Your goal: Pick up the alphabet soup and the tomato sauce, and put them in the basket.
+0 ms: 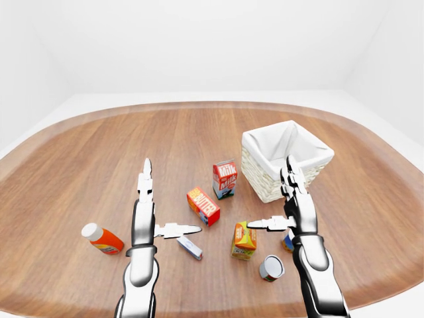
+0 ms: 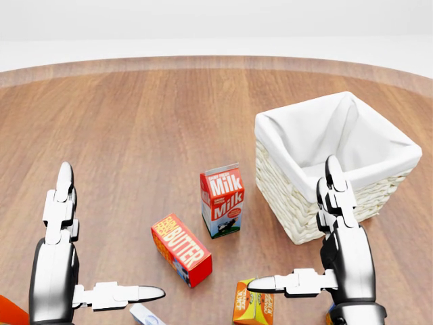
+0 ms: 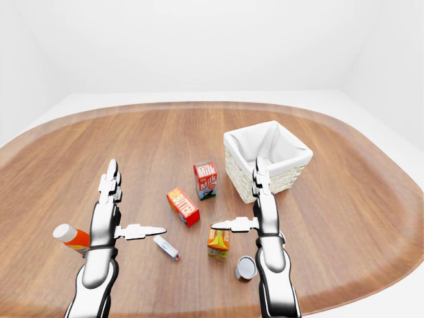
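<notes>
A can (image 1: 271,267) with a silver end shows low in the left-eye view, just left of my right forearm. A second can (image 1: 287,242), blue and orange, peeks out behind my right wrist. I cannot read either label. The wicker basket (image 2: 291,196) with a white lining stands at the right of the head view, with nothing visible inside. My right hand (image 1: 271,202) hovers open between the basket and the cans, fingers up, thumb pointing left. My left hand (image 1: 162,211) is open too, at the left, holding nothing.
A milk carton (image 2: 222,200) stands left of the basket, with a red butter box (image 2: 181,249) lying below it. An orange juice carton (image 1: 244,240) stands beside the cans. A small white box (image 1: 189,247) and an orange bottle (image 1: 101,239) lie near my left hand.
</notes>
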`<state>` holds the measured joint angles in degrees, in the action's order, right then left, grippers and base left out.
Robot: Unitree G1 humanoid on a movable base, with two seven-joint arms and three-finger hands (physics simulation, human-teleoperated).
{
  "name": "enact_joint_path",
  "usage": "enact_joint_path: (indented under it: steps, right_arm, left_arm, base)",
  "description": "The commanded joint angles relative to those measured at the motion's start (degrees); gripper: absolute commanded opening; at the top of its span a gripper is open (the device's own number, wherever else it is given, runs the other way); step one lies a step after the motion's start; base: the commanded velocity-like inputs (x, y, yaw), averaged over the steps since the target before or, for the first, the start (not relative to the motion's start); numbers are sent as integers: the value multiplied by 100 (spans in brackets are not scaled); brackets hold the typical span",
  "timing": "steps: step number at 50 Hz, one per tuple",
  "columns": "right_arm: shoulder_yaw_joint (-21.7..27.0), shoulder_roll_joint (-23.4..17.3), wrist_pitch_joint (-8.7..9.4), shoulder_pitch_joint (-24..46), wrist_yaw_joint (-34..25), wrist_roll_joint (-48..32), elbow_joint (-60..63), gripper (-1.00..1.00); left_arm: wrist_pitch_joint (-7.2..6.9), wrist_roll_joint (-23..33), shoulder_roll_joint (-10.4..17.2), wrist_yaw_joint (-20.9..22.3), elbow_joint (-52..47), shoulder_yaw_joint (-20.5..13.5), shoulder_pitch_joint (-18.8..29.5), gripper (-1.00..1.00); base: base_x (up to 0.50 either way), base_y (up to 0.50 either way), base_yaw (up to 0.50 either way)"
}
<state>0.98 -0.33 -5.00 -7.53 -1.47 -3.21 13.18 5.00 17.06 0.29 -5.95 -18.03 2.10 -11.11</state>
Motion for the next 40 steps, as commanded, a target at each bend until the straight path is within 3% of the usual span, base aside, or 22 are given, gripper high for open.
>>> enact_joint_path:
  steps: [1, 4, 11, 28, 32, 40]
  right_arm:
    - [-15, 1, 0, -21, -16, 3, 48, 100]
    - [-11, 2, 0, -21, -14, 15, -436, 100]
    - [-25, -7, 0, -11, -52, 28, 14, 100]
    - [-23, 2, 0, -21, -48, 24, -413, 100]
    - [-34, -2, 0, -8, -60, 27, 24, 100]
    - [94, -25, 0, 155, -43, 80, -446, 100]
  left_arm:
    - [0, -3, 1, 8, 13, 2, -7, 100]
    - [0, -1, -1, 13, 6, 9, -12, 100]
    - [0, 5, 2, 16, 2, 15, -6, 100]
    - [0, 13, 2, 24, 17, 14, 8, 100]
    - [0, 102, 8, 17, 68, 40, 32, 100]
    - [0, 147, 14, 19, 128, 59, 93, 100]
  base:
    - [21, 0, 0]
    - [10, 0, 0]
    - [0, 0, 0]
    - [0, 0, 0]
    - [0, 0, 0]
    - [0, 0, 0]
